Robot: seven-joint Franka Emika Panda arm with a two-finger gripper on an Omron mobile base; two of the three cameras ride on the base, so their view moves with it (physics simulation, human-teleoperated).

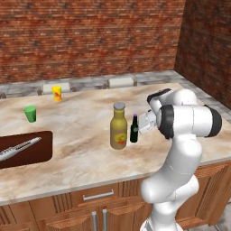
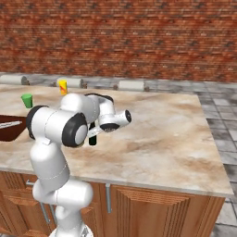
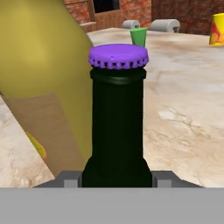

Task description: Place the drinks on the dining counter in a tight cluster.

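Dark bottle held toward the desk's middle.
The gripper (image 3: 117, 177) clamps the dark bottle (image 1: 134, 129) just beside the tall olive bottle (image 1: 118, 126) on the desk (image 1: 81, 149).

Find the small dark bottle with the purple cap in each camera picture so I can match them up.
Left base view: the dark bottle stands at centre, just right of the tall olive-yellow bottle.
Right base view: only its lower part peeks out beneath the arm, left of centre.
Hand view: it fills the middle, close up between the fingers.
Shared landmark: the green cup.
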